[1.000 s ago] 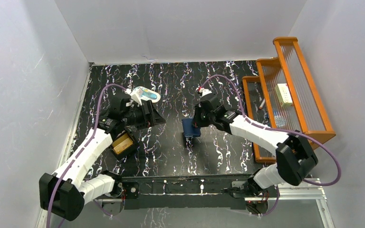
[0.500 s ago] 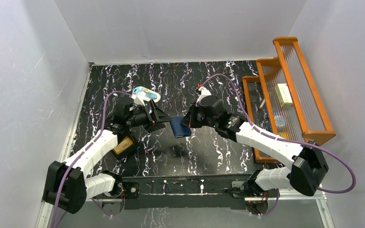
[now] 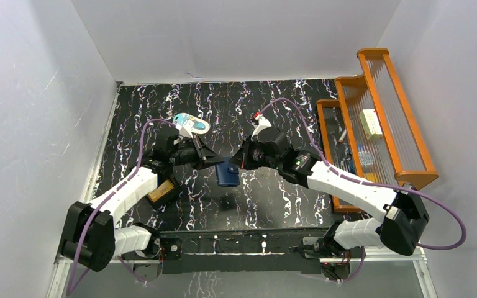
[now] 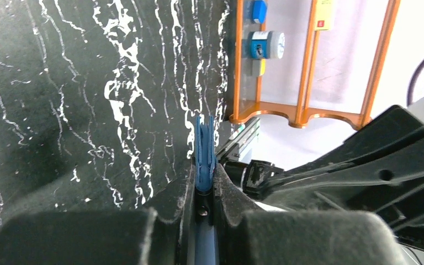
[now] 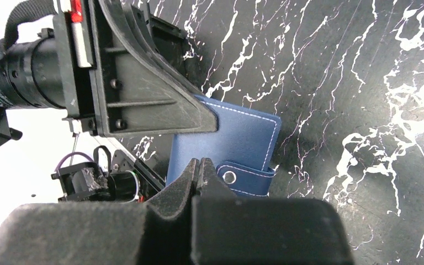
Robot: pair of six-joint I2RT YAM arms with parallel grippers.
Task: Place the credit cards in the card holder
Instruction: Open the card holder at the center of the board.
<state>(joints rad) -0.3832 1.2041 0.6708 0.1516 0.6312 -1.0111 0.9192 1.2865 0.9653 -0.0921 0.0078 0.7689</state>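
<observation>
The navy-blue card holder [image 3: 227, 174] hangs folded above the middle of the table, held between both arms. My left gripper [image 3: 216, 166] is shut on its left edge; in the left wrist view the blue edge [image 4: 204, 146] stands pinched between the jaws of the left gripper [image 4: 204, 175]. My right gripper [image 3: 238, 164] is shut on its other side. In the right wrist view the right gripper [image 5: 199, 165] pinches the card holder [image 5: 226, 143] beside its snap tab [image 5: 248, 179]. A golden-tan credit card [image 3: 159, 189] lies in a small black tray under the left arm.
A pale-blue-and-white oval item [image 3: 191, 124] lies at the back left. An orange rack [image 3: 372, 52] with small items stands along the right side and also shows in the left wrist view as the rack [image 4: 303, 118]. The black tray [image 3: 175, 190] sits near the left arm.
The right arm carried the card holder off the table and leftward. The left arm swung right to meet it and its open jaws closed on the card holder's edge.
</observation>
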